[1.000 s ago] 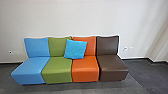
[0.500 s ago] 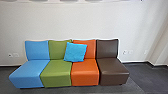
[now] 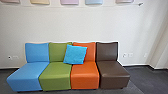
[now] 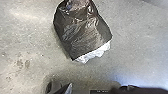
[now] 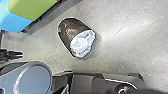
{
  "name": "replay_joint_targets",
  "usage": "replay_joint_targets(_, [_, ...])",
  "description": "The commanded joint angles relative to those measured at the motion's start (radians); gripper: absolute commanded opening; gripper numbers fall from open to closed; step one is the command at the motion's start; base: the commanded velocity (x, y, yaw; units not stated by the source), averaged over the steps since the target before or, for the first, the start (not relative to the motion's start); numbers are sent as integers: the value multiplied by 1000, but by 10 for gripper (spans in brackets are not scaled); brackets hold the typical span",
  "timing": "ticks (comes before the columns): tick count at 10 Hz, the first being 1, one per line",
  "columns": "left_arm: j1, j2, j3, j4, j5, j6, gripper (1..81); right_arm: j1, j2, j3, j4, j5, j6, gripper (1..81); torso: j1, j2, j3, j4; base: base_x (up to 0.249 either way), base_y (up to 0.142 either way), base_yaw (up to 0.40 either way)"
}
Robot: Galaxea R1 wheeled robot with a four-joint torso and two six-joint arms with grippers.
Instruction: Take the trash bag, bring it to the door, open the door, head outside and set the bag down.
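The trash bag point(image 4: 82, 32) is lying on its side on the grey floor point(image 4: 135, 57), apart from the left gripper point(image 5: 21, 54), and neither hand is carrying it. Its dark, glossy plastic is wrinkling along the body, and something white and crumpled point(image 5: 81, 43) is showing at one end. The left gripper is hanging just beside the bag's part of the floor, seen from the right wrist; whether it is standing spread or closed, I cannot tell. For the right gripper I cannot tell either. Ahead of both hands, a row of four joined seats is standing along the white wall point(image 3: 60, 27): going from the left hand's side to the right hand's side, a blue seat point(image 3: 30, 72), a green seat point(image 3: 56, 75), an orange seat point(image 3: 85, 75) and a dark brown seat point(image 3: 113, 72). A bright blue cushion point(image 3: 75, 54) is leaning against the green and orange backs. Higher on the wall, pale coloured shapes point(image 3: 93, 2) are lining up, and wall sockets point(image 3: 127, 55) are sitting beside the brown seat, toward the right hand's side.
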Motion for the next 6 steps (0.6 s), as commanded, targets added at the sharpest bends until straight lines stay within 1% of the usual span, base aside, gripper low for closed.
replay_joint_targets(1, [-120, -12, 0, -28, 75, -5, 811, 96, -129, 93, 8, -48, 14, 811, 63, -97, -49, 0, 0, 0, 0])
replay_joint_targets(2, [-130, -9, 1, -30, 75, -5, 811, 110, -154, 116, 8, -48, 15, 811, 147, -229, -131, 0, 0, 0, 0])
replay_joint_targets(3, [-140, -6, 3, -30, 75, -5, 811, 124, -174, 131, 8, -48, 20, 811, 168, -263, -159, 0, 0, 0, 0])
replay_joint_targets(4, [-147, -3, 0, -36, 81, -5, 811, 145, -189, 141, 8, -51, 25, 811, 127, -200, -113, 0, 0, 0, 0])
replay_joint_targets(5, [-155, 0, 0, -39, 100, -5, 811, 190, -211, 153, 8, -96, 43, 811, 153, -241, -111, 0, 0, 0, 0])
replay_joint_targets(6, [-160, 3, 0, -39, 103, -5, 811, 244, -225, 165, 8, -151, 64, 811, 172, -271, -88, 0, 0, 0, 0])
